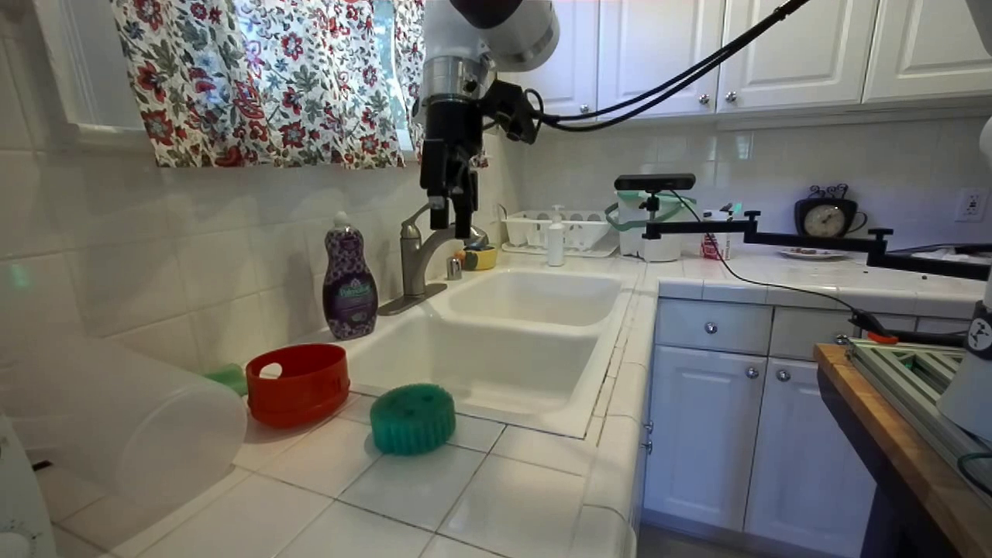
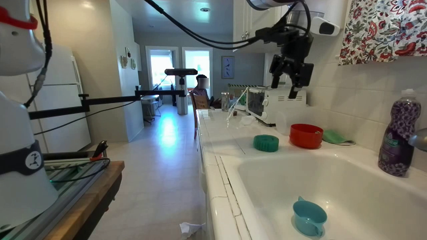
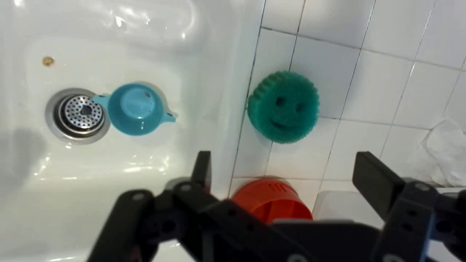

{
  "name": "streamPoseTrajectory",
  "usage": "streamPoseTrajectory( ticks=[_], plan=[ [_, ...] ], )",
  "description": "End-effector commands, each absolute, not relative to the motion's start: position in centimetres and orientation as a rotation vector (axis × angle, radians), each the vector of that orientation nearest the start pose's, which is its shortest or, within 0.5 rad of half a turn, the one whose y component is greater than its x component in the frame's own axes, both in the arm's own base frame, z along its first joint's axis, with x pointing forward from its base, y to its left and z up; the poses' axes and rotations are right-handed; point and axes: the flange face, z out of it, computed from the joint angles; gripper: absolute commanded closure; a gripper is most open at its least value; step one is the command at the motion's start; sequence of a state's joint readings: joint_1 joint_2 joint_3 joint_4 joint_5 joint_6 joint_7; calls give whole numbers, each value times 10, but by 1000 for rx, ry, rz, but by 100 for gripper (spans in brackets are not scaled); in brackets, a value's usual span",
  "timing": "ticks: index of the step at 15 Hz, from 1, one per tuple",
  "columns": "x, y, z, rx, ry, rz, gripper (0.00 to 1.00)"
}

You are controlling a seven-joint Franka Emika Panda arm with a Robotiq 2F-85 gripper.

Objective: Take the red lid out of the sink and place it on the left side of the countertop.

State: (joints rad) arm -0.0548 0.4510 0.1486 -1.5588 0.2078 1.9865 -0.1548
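The red lid (image 1: 298,385) stands on the white tiled countertop (image 1: 411,504), beside the near corner of the sink (image 1: 465,356), not in it. It also shows in an exterior view (image 2: 306,135). In the wrist view the red lid (image 3: 265,196) is at the bottom, partly hidden by the gripper's own body. My gripper (image 1: 452,215) is open and holds nothing. It hangs well above the counter and sink, apart from the lid. In the wrist view the gripper's fingers (image 3: 284,163) are wide apart, one over the sink (image 3: 145,203) and one over the countertop (image 3: 378,94).
A teal-green round sponge (image 3: 285,107) lies near the lid. A blue cup (image 2: 309,216) sits in the sink by the drain (image 3: 82,112). A purple soap bottle (image 1: 350,283) and a faucet (image 1: 418,263) stand behind. A frosted container (image 1: 155,418) and green cloth (image 2: 337,137) flank the lid.
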Motion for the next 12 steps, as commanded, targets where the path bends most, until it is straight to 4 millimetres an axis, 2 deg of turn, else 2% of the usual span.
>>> streamPoseTrajectory(
  ticks=[1, 4, 5, 10, 12],
  plan=[
    [657, 64, 396, -2900, -220, 89, 0],
    [653, 67, 397, -2906, -242, 78, 0],
    [661, 68, 398, -2886, -235, 89, 0],
    [660, 68, 396, -2890, -235, 94, 0],
    [648, 80, 397, -2895, -289, 57, 0]
  ],
)
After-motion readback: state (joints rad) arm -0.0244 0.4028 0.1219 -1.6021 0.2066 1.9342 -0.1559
